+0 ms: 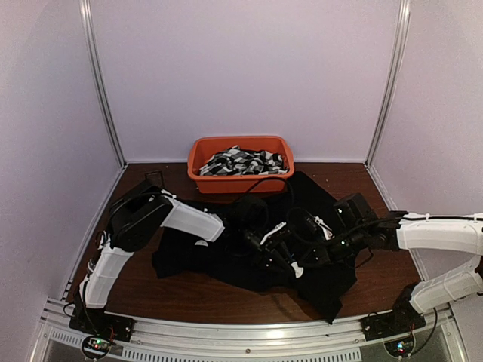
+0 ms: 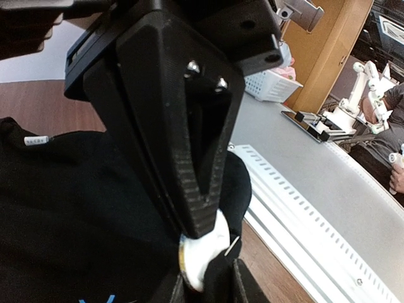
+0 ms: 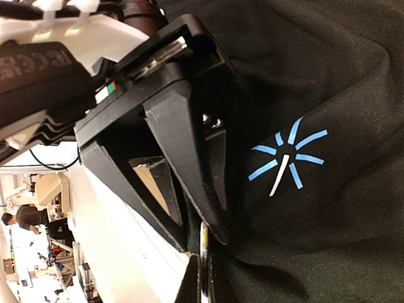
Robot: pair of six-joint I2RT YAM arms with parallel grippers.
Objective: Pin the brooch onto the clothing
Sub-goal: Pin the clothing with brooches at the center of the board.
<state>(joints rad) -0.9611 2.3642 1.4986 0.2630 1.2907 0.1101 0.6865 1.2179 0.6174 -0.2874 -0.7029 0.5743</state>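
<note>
Top view: the black shirt (image 1: 226, 256) is spread in folds over the middle of the brown desk (image 1: 196, 290). Both arms are brought in over it, one from the lower left of the frame and one from the right edge, and meet just right of centre.

Behind the shirt, at upper centre, an orange bin (image 1: 198, 162) is seen. It is filled with black-and-white patterned fabrics (image 1: 245, 161).

Left wrist view: the left tool (image 2: 202, 230) is part open around the brooch (image 2: 205, 255). The brooch is a small white round piece clamped at the right tool's fingertips, low in the frame, with a thin metal pin seen at its right edge. It is held just above the shirt cloth. A tiny white tag (image 2: 36, 140) is noted on the shirt at the left edge.

Right wrist view: the jaws of the right tool (image 3: 205, 237) are brought fully together, tips down at a raised fold of the shirt at bottom centre. Whether cloth is pinched between them cannot be told. The light-blue starburst mark (image 3: 287, 161) is seen on flat cloth just right of the tips.
</note>
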